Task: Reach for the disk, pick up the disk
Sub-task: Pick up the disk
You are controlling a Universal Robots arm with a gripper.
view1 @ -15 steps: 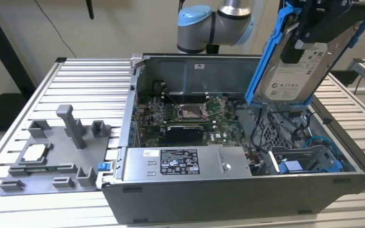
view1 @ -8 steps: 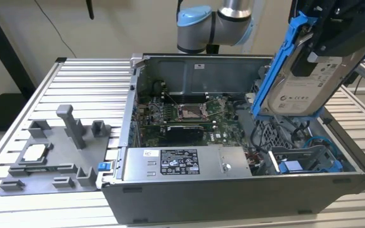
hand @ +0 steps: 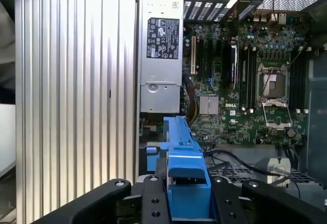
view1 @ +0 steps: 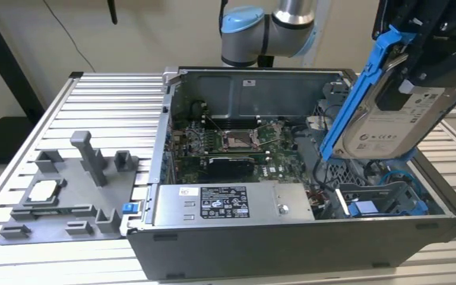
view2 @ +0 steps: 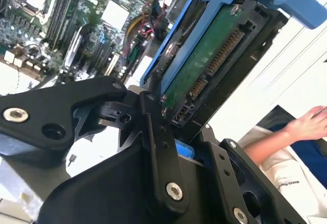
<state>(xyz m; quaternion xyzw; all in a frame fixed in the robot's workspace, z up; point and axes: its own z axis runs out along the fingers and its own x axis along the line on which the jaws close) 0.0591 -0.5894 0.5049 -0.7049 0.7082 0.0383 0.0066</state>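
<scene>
Disk (view1: 394, 122) off the tabletop (view1: 93, 89), lifted clear above the open computer case (view1: 291, 237), hanging tilted over the drive bay (view1: 386, 199) at the exterior view's right. Gripper (view2: 168, 127) clenched on the disk's upper end, black fingers (view2: 158, 147) pressing the blue carrier from both sides. Green circuit board side faces the second wrist view. Motherboard (hand: 255, 81) well below. A person's hand (view2: 309, 122) near, apart from the disk
</scene>
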